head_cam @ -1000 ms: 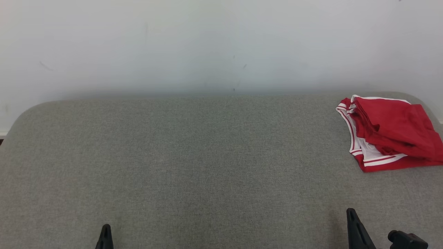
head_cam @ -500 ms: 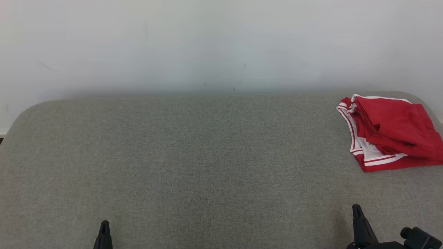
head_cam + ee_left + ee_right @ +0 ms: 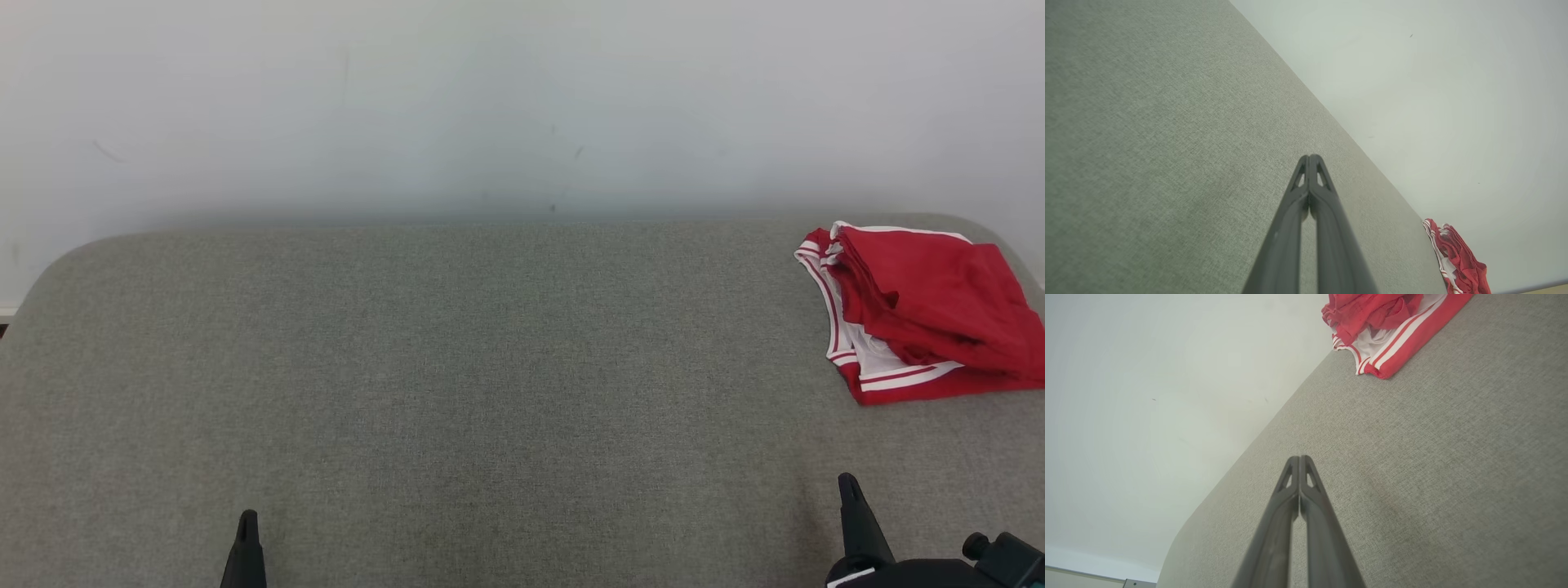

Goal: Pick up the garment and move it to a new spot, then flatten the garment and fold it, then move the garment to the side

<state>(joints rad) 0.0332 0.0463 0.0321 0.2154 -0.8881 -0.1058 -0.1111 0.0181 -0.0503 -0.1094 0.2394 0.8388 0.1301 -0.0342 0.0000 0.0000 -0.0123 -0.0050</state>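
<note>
Fabric surface (image 3: 490, 367), grey and woven, carried a folded red, white-striped cloth garment (image 3: 939, 302) at far right; left gripper (image 3: 247, 520) and right gripper (image 3: 849, 483) were empty, jaws pressed together.

The place looks like a plain lab or test room, not a home. A wide table (image 3: 490, 367) with rounded corners, covered in grey woven fabric, stands against a flat white wall (image 3: 522, 98) that carries a few small scuffs. A pale skirting (image 3: 1086, 559) runs along the wall's foot above a tan floor (image 3: 1069, 580). One red garment (image 3: 922, 310) with white stripes lies on the fabric near the wall.
</note>
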